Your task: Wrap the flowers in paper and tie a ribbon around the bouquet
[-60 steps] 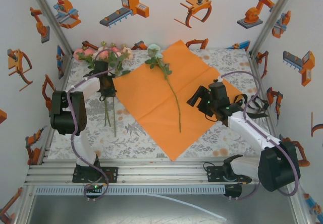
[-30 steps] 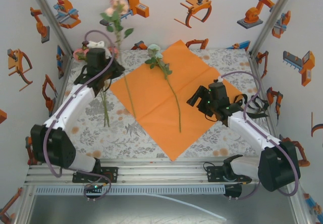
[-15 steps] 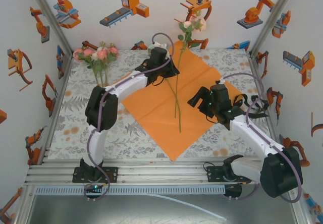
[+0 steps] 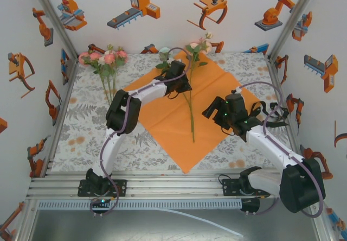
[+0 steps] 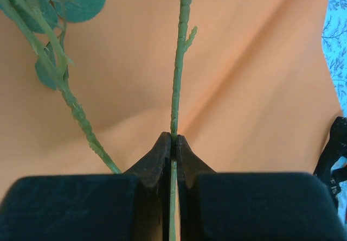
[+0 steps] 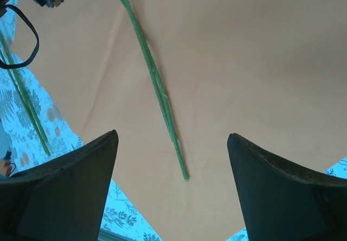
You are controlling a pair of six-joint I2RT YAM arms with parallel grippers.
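Plain bright orange on the paper. Pink, peach and cream blooms, green leaves and stems on the flowers. White with grey leaf print on the table. Black on the left hand and the right hand.

white arms with black joints, purple-grey cables, black fingers.

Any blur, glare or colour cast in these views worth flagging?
Top view: evenly lit and sharp, no glare on the paper. Left wrist view: the stem in the left gripper is crisp, and the paper shows soft fold shadows. Right wrist view: the right gripper is dark and underexposed, the tablecloth looks bluish, and the stems are sharp.
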